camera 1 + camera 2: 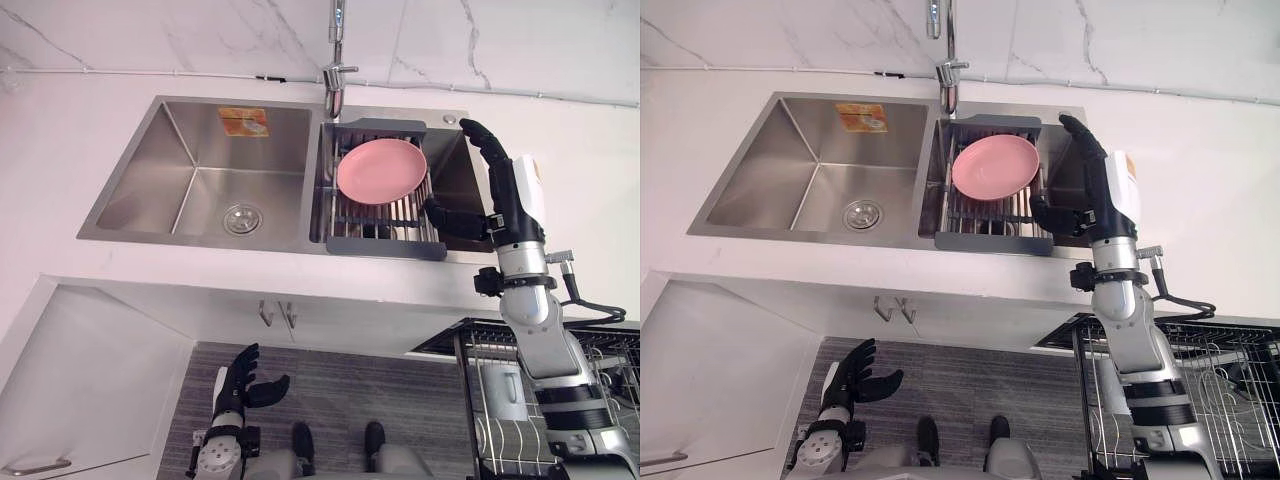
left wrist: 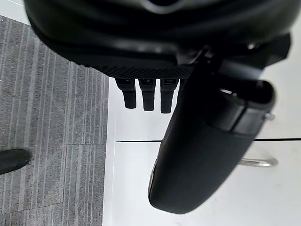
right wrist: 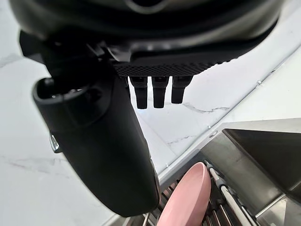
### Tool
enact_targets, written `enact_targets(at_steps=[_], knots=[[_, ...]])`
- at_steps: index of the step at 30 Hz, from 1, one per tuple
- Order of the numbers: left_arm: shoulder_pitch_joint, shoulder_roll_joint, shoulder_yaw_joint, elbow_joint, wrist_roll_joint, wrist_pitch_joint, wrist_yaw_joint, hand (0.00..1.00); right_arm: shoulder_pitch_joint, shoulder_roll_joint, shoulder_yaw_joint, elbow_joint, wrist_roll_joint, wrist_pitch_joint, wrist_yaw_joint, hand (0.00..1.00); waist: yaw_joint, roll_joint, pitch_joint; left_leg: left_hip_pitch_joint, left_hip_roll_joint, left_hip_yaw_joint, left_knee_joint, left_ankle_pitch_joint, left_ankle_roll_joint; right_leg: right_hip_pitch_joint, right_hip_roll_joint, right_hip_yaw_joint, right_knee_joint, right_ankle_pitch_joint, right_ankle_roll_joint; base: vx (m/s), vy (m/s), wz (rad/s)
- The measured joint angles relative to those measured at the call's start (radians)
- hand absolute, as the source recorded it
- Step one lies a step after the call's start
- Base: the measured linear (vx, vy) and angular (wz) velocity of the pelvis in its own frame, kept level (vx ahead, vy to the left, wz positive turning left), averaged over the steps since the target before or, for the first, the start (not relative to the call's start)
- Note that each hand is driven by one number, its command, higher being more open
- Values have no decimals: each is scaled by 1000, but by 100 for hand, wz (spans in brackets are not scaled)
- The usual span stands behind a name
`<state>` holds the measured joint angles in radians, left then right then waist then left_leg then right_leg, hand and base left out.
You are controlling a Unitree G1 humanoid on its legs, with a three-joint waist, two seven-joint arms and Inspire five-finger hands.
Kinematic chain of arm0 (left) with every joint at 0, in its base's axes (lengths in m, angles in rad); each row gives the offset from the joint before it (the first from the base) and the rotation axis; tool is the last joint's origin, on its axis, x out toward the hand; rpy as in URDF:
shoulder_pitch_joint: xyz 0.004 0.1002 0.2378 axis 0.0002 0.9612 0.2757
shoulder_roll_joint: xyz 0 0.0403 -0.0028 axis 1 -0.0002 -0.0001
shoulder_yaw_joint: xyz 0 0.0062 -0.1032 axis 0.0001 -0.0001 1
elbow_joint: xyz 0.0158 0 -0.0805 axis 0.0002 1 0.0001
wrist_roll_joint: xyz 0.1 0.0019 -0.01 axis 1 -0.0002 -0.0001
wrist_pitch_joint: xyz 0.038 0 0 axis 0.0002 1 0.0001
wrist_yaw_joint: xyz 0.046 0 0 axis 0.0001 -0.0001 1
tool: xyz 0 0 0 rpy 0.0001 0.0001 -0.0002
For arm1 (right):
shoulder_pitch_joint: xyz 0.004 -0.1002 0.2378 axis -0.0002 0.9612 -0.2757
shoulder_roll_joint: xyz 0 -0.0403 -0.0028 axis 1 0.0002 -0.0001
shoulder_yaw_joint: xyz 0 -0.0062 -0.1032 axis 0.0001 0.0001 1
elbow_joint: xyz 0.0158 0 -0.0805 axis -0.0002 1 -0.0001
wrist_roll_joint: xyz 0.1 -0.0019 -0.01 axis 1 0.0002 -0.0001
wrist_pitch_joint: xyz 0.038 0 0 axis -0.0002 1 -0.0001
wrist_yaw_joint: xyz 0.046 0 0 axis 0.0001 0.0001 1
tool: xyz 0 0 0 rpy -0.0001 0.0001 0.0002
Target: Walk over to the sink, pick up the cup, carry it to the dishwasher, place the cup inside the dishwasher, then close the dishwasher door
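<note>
The thing to pick up is the pink plate, in plain sight in the drain rack at the right basin of the sink [image 1: 140, 180].

The white countertop [image 1: 60, 150] carries the double sink. At the robot's lower right the dishwasher rack [image 1: 1240, 380] stands pulled out and near the sink. A dark drain rack [image 1: 385, 247] lies across the right basin with the pink plate [image 1: 382, 170] leaning in it, under the faucet [image 1: 337, 80]. The right hand is above the sink just beside this rack, its fingers straight and the thumb spread, with nothing in its hold. The left hand [image 1: 240, 385] hangs low before the cabinet, fingers relaxed and apart, also with nothing in it.

As for progress, the walk to the sink looks finished, and the dishwasher is already open. The grasp of the plate is not yet done, so carrying, placing and closing the door are all left.

The eye views give the whole layout and both arms. The right wrist view adds the straight fingers [image 3: 160, 96] from close, with the edge of the plate and the marble wall [image 3: 28, 160] past them. The left wrist view shows a white cabinet front with a metal handle [image 2: 258, 162] and the grey floor [image 2: 47, 117].
</note>
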<state>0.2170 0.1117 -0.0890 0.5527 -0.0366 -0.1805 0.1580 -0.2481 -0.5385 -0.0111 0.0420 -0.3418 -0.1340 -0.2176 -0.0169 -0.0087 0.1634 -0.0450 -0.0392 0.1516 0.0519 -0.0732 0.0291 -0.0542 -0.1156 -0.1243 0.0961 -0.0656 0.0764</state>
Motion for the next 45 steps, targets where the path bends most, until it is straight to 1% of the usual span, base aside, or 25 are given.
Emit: enact_targets(at_steps=[2,4,6,7,10,13,16,18,22,23,24,25,28,30,31,36,41,43,45], knots=[[3,0,-1,1,1,0,-5,90,-10,-18,22,39,-9,2,2,90,-1,0,-3,1,-3,-16,-22,22,-2,-1,-1,-17,0,3,0,-64,-13,25],[7,2,-1,2,8,0,-5,90,-32,-22,44,93,-32,6,3,90,1,1,-4,1,-3,-31,-57,53,-14,-13,0,-32,0,10,-4,-89,-27,19],[12,2,-1,2,20,0,-5,90,-51,-31,65,132,-45,13,3,90,0,2,-5,1,-1,-34,-78,71,-17,-20,3,-38,0,15,-8,-103,-35,11],[18,2,-1,2,25,0,-5,90,-70,-42,83,174,-55,19,3,90,2,2,-5,0,2,-38,-96,89,-14,-27,7,-42,0,21,-11,-93,-30,7],[27,2,-2,7,27,0,-5,90,-119,-53,101,224,-65,24,0,90,1,2,-5,-1,6,-44,-125,115,-11,-40,13,-44,0,31,-16,-86,-24,3],[27,1,-2,9,27,0,-5,90,-151,-61,110,264,-82,27,-1,90,3,2,-5,-5,7,-47,-137,124,-11,-48,15,-47,-1,35,-17,-50,-1,4],[24,0,-1,9,27,0,-3,90,-217,-78,144,324,-98,39,-12,90,4,2,-5,-25,6,-51,-138,136,-4,-63,16,-50,-9,47,-19,-25,14,4],[22,0,-1,9,26,0,-3,90,-254,-83,157,364,-120,46,-15,90,5,2,-5,-32,6,-54,-138,140,-5,-69,15,-54,-9,50,-18,-1,8,6],[7,0,0,9,25,0,1,90,-333,-98,179,460,-146,75,-19,90,29,8,-1,-51,7,-60,-138,145,2,-80,16,-64,-13,56,-21,17,-1,6],[2,0,0,9,25,0,4,90,-346,-99,181,471,-155,80,-19,90,31,10,1,-55,7,-61,-138,147,3,-83,16,-67,-13,57,-22,24,-4,10],[-7,0,1,9,22,0,9,90,-382,-107,196,495,-156,87,-20,90,33,13,10,-63,7,-64,-138,153,11,-88,16,-70,-13,58,-23,33,-6,10],[-19,0,2,9,16,0,12,90,-425,-115,217,525,-162,89,-20,90,38,19,24,-67,7,-68,-138,154,11,-90,16,-74,-13,58,-23,28,-6,9],[-41,0,2,9,15,-2,18,90,-496,-117,226,572,-163,93,-21,90,50,26,38,-87,8,-74,-132,154,11,-105,16,-80,-13,58,-23,40,-6,7],[-60,1,3,7,14,-4,22,90,-550,-119,229,603,-163,100,-21,90,55,28,62,-96,8,-82,-122,154,11,-106,16,-88,-13,59,-23,51,-11,13],[-71,1,3,5,11,-4,29,90,-581,-125,244,625,-165,107,-20,30,55,27,75,-101,8,-88,-118,154,11,-107,16,-95,-13,59,-23,38,-13,14],[-100,1,4,-2,-8,-13,39,90,-668,-130,258,676,-183,123,-31,30,64,35,122,-125,9,-91,-104,153,10,-122,16,-97,-12,62,-28,10,-4,3],[-118,0,3,-2,-22,-17,40,90,-697,-130,256,685,-200,129,-70,30,75,38,134,-143,12,-91,-92,148,5,-135,19,-98,-10,62,-29,13,-6,0],[-124,-2,3,-3,-21,-18,41,90,-698,-128,251,641,-200,124,-107,30,79,40,136,-150,14,-92,-85,145,1,-139,21,-98,-10,62,-30,45,-23,0],[-124,-2,3,-3,-21,-18,43,90,-698,-128,224,591,-200,123,-124,30,78,40,136,-150,15,-91,-84,144,1,-139,21,-98,-10,62,-30,47,-19,-1]])
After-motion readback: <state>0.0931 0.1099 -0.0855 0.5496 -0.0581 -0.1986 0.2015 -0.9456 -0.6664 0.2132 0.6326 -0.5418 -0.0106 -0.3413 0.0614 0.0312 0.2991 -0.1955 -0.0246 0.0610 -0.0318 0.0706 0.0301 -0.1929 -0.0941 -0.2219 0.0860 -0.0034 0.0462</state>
